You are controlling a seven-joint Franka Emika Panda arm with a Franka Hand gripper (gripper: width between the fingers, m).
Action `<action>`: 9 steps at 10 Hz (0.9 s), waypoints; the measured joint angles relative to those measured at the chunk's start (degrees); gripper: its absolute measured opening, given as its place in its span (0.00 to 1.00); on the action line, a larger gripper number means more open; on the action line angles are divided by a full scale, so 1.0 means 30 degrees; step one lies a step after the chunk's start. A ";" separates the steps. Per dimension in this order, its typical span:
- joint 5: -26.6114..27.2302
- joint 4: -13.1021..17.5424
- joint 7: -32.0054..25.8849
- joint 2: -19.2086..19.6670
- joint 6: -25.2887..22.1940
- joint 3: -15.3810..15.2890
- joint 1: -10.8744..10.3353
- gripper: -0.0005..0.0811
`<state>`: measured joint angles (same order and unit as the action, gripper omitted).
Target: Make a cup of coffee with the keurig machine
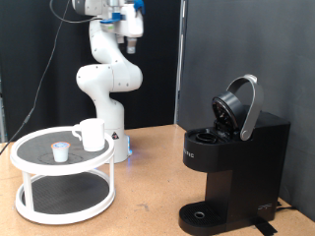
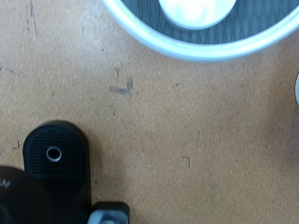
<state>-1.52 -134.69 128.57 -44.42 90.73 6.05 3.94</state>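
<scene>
The white cup [image 1: 92, 134] stands upright on the top shelf of a round white two-tier tray [image 1: 39, 169] at the exterior view's left. A tiny white pod [image 1: 61, 150] sits beside it. The black keurig machine [image 1: 236, 162] stands at the right with its rounded lid [image 1: 239, 106] tilted open and its round drip tray [image 1: 202, 214] bare. My gripper [image 1: 129, 39] hangs high above the table at the top of the exterior view, holding nothing, far from cup and machine. The wrist view looks down on the cup [image 2: 194, 7], the tray rim [image 2: 201, 49] and the drip tray [image 2: 56, 157].
The white arm's base [image 1: 110, 138] stands just behind the tray. Brown tabletop [image 1: 148, 187] lies between the tray and the machine. A black curtain hangs behind. A grey part of the hand [image 2: 107, 216] shows at the edge of the wrist view.
</scene>
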 joint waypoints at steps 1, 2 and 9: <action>-0.0355 0.0030 -0.0671 0.0003 0.0019 0.0561 0.0182 0.91; -0.0550 0.0058 -0.1269 0.0002 0.0189 0.1152 0.0377 0.91; -0.1971 0.0419 -0.3583 0.0688 -0.0458 0.3271 0.0875 0.91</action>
<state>-7.43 -133.43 117.82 -42.35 89.35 15.87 6.56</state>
